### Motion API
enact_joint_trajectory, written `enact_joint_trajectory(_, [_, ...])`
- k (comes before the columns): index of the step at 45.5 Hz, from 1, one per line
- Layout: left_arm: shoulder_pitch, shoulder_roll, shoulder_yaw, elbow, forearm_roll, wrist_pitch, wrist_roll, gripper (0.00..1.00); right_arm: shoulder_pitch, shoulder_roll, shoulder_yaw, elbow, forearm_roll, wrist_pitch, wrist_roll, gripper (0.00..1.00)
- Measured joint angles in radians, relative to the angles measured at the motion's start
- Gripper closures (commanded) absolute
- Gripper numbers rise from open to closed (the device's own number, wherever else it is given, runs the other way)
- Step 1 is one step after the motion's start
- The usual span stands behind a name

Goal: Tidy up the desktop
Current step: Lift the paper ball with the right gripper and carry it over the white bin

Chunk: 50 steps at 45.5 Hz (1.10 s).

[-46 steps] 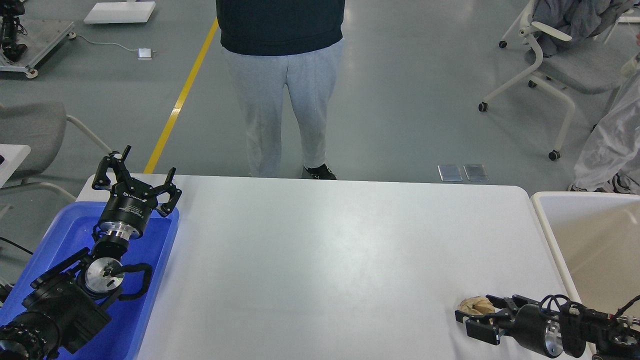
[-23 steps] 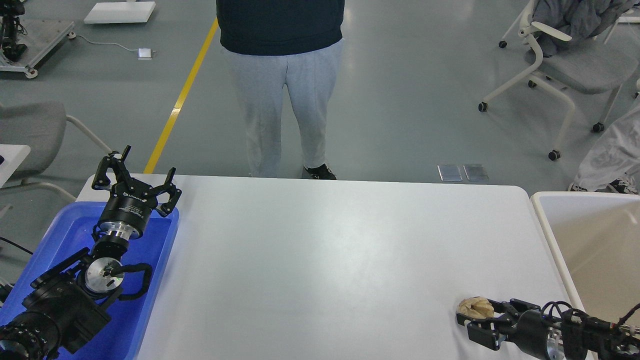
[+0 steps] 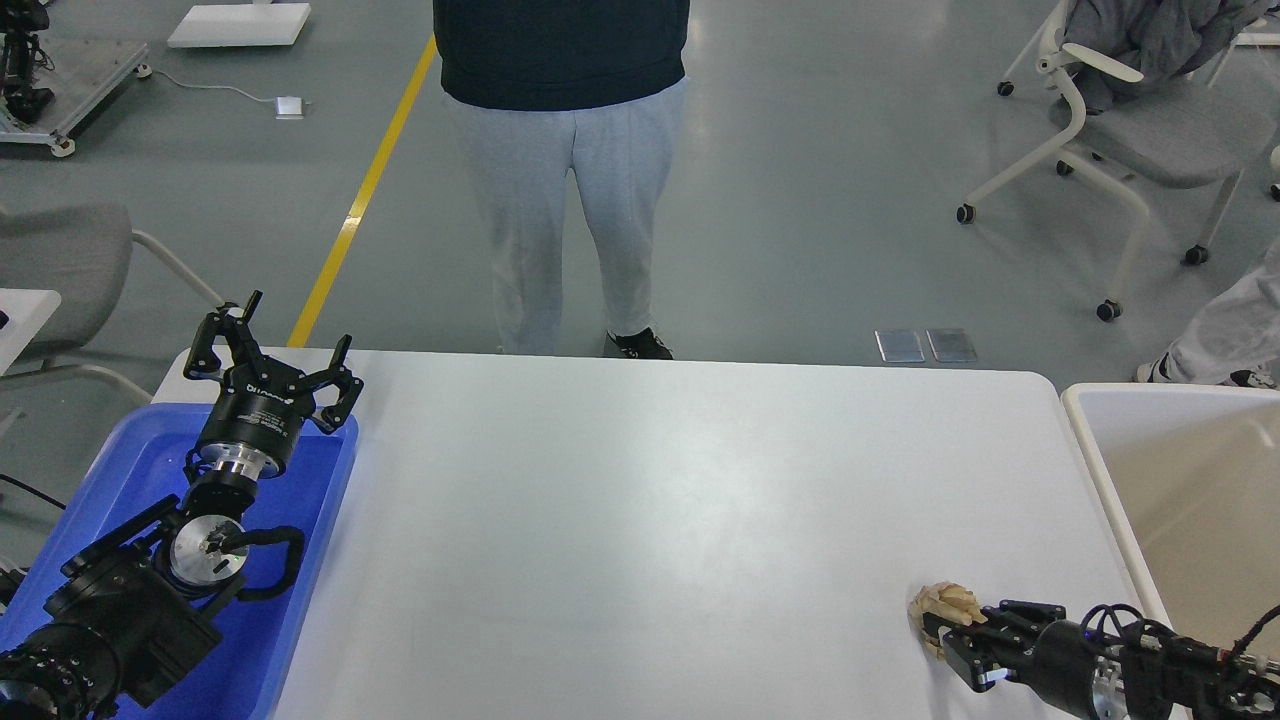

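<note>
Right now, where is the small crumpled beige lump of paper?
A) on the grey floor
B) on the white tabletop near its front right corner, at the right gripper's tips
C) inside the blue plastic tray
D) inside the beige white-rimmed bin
B: the crumpled beige lump lies on the white tabletop, right at the right gripper, outside both containers.

Pretty clearly a robotics lab or test floor rather than anybody's home or office: smooth grey industrial floor (image 3: 820, 200) with a yellow line (image 3: 362, 190) painted across it toward the upper left of the frame. There's a wheeled equipment cart (image 3: 60, 85) in the top left corner with a cable (image 3: 215, 88) trailing over the floor, plus rolling chairs (image 3: 1120, 130) scattered at the upper right. A person in sweatpants (image 3: 565, 170) stands at the top centre just behind a plain white table (image 3: 680, 520), watching.
</note>
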State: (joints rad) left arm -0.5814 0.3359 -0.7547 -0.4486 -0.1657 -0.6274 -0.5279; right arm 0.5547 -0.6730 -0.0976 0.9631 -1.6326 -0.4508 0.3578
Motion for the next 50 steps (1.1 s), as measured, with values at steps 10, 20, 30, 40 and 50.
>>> enact_joint_trajectory(10, [0.0,0.0,0.0,0.0,0.0,0.0,0.0,0.0,0.015,-0.009,0.004,0.012,0.03,-0.002,0.002,1.0])
enact_joint_trajectory(20, [0.0,0.0,0.0,0.0,0.0,0.0,0.0,0.0,0.06,-0.06,-0.003,0.095,0.111,0.011,0.006,1.0])
enact_joint_trajectory(30, [0.0,0.0,0.0,0.0,0.0,0.0,0.0,0.0,0.149,-0.167,-0.008,0.249,0.208,0.093,0.006,1.0])
enact_joint_trajectory(40, [0.0,0.0,0.0,0.0,0.0,0.0,0.0,0.0,0.264,-0.271,-0.01,0.321,0.298,0.202,0.007,1.0])
enact_joint_trajectory(50, [0.0,0.0,0.0,0.0,0.0,0.0,0.0,0.0,0.386,-0.395,-0.003,0.412,0.337,0.35,0.006,1.0])
